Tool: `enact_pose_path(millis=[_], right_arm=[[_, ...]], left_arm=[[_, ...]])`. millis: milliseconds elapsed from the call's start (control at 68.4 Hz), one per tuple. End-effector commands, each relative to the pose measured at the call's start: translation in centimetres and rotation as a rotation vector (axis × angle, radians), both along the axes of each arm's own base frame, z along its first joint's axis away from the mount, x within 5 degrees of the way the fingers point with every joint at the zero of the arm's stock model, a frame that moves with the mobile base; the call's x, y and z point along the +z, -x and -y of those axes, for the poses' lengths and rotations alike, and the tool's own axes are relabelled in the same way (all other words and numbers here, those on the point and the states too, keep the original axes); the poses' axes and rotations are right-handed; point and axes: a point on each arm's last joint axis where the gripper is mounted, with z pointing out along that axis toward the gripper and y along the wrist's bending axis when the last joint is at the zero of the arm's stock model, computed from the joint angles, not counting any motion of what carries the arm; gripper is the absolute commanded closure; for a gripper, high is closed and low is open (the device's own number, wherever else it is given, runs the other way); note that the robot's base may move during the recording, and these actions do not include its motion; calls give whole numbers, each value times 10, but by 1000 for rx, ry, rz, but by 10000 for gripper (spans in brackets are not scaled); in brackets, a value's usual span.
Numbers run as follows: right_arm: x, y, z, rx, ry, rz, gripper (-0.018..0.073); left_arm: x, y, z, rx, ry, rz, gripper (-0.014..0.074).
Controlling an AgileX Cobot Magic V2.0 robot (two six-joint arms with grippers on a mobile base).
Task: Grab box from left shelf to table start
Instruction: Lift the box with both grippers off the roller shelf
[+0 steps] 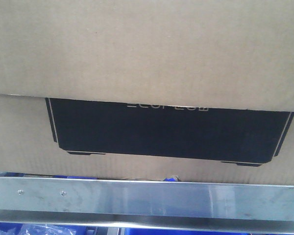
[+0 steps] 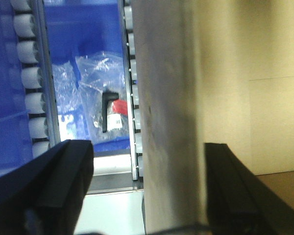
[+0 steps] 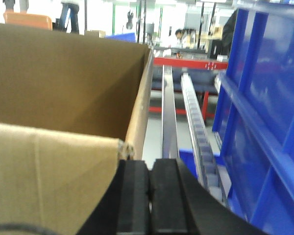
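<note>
The brown cardboard box (image 1: 147, 49) with its black printed panel (image 1: 166, 132) fills the front view and rests just behind the left shelf's silver front rail (image 1: 147, 196). My left gripper (image 2: 144, 152) is open, with a wall of the box (image 2: 166, 122) standing between its two dark fingers. My right gripper (image 3: 149, 164) is shut, its fingers pressed together with nothing showing between them, right beside the open box's near corner (image 3: 130, 142). The box's inside (image 3: 63, 88) looks empty. The table is out of view.
Blue bins sit below the rail (image 1: 152, 230) and right of the box (image 3: 269, 98). One bin (image 2: 83, 29) holds clear plastic bags (image 2: 95, 83). White rollers (image 2: 27, 49) and a roller track (image 3: 196, 117) run beside the box. People and red racks stand far behind.
</note>
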Motion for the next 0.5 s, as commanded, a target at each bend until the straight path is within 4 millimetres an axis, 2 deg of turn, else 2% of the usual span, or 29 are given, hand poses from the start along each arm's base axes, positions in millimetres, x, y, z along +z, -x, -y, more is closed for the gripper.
enact_pose_path(millis=[0,73,146,307,483], right_arm=[[24,9,0,-9,5,119,263],[32,13,0,-8,6,128,115],[42,16,-1,-5,7,124,53],[70,16,-1,4,6,6,52],[115,-9,-2,24,-16,-170,52]], left_arm=[[20,10,-1,3,21,64,239],[20,10,-1,3,20,61,239],[20,10,-1,3,20,61,239],[20,10,-1,3,20,61,239],[20,10,-1,3,20,61,239]])
